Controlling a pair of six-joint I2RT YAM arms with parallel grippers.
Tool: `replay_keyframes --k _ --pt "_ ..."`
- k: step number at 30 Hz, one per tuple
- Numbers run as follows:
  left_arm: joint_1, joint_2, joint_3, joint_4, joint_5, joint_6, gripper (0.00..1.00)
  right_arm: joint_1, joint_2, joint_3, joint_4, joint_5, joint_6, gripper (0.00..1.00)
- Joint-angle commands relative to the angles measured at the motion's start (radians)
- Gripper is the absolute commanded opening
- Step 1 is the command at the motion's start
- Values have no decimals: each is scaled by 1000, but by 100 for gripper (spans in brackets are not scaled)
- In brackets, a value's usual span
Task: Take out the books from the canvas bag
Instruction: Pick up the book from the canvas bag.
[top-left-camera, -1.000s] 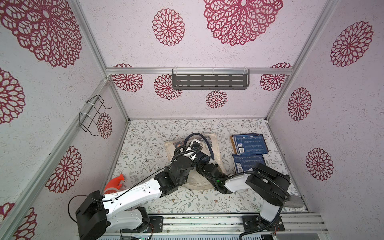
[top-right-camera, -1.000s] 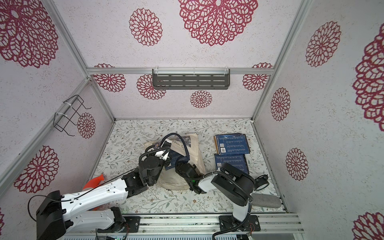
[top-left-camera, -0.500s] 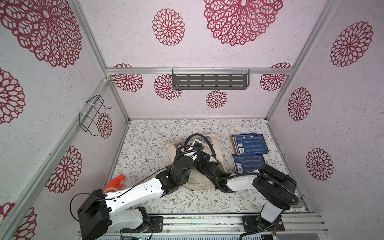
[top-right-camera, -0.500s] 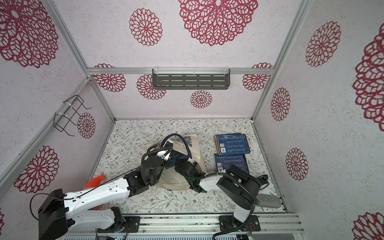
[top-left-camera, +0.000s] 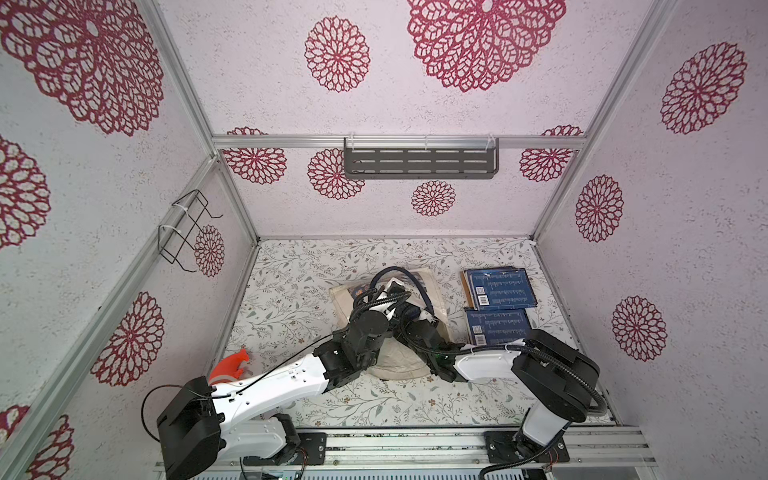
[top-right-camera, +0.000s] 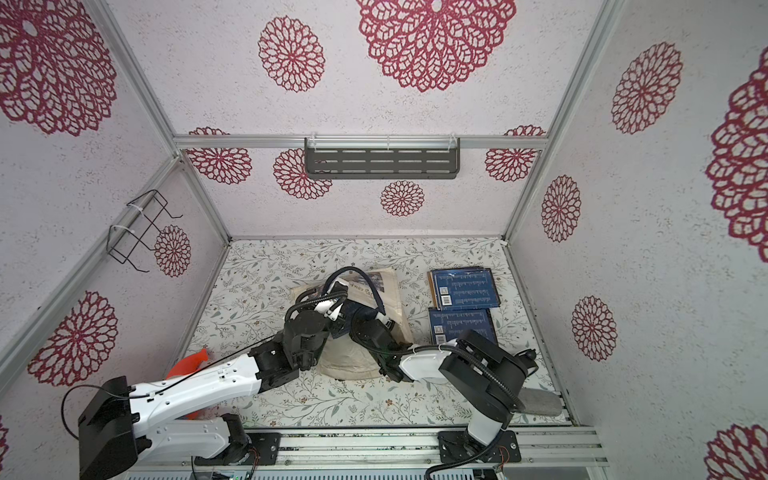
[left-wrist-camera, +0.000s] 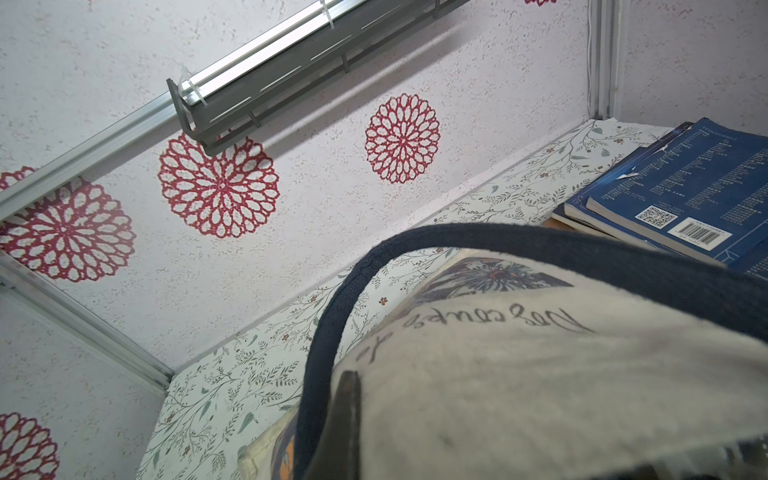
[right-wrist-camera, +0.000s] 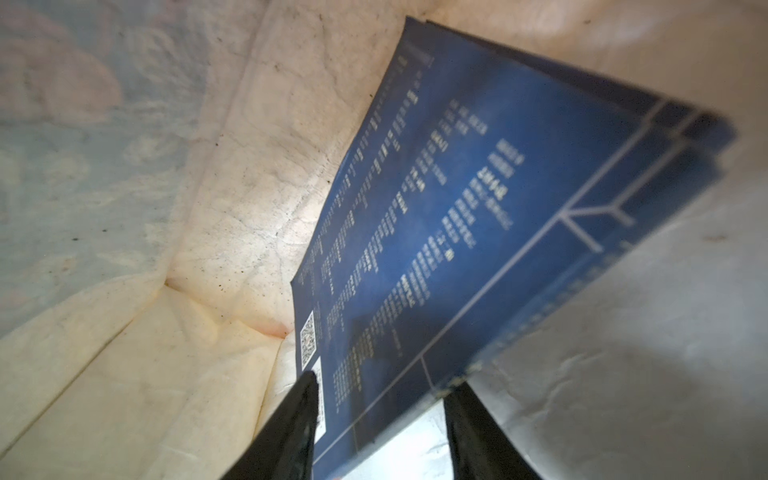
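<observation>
The cream canvas bag (top-left-camera: 399, 361) lies mid-table, seen in both top views. My left gripper (top-left-camera: 392, 291) is shut on the bag's upper edge and holds it lifted. In the left wrist view one dark finger (left-wrist-camera: 345, 415) presses on the cream cloth (left-wrist-camera: 540, 395) beside the navy handle (left-wrist-camera: 328, 332). My right gripper (right-wrist-camera: 380, 386) is inside the bag, open, with the near corner of a dark blue book (right-wrist-camera: 457, 208) between its fingers. Other blue books (top-left-camera: 498, 286) (top-left-camera: 496, 326) lie on the table to the right of the bag.
An orange-red object (top-left-camera: 232, 363) sits by the left wall near my left arm. A wire basket (top-left-camera: 187, 232) hangs on the left wall and a grey shelf (top-left-camera: 419, 162) on the back wall. A grey object (top-right-camera: 536, 401) lies at the front right.
My right gripper has risen slightly inside the bag and its jaws have widened. The left gripper has stayed in place, still holding the bag's edge.
</observation>
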Motion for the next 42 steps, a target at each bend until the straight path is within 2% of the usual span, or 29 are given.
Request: replay_keyframes --k 1,17,25,29,33,38,42 --pt "-9 -1 51 48 -8 12 0 -14 -63 50 14 11 -20 51" --pt "-10 17 63 28 -11 12 0 -21 -85 72 -94 -28 14 47" --pt "-11 23 65 26 -11 7 0 -27 -84 64 -11 2 -30 36" --pt "-12 21 65 24 -12 4 0 -29 -88 79 22 -5 -58 33" --pt "-12 23 65 23 -11 6 0 -33 -70 98 51 -24 -81 35" --pt "-15 23 67 20 -11 4 0 -36 -46 125 88 -65 -96 51" --pt "-15 24 67 20 -12 4 0 -37 -35 144 84 -77 -99 51"
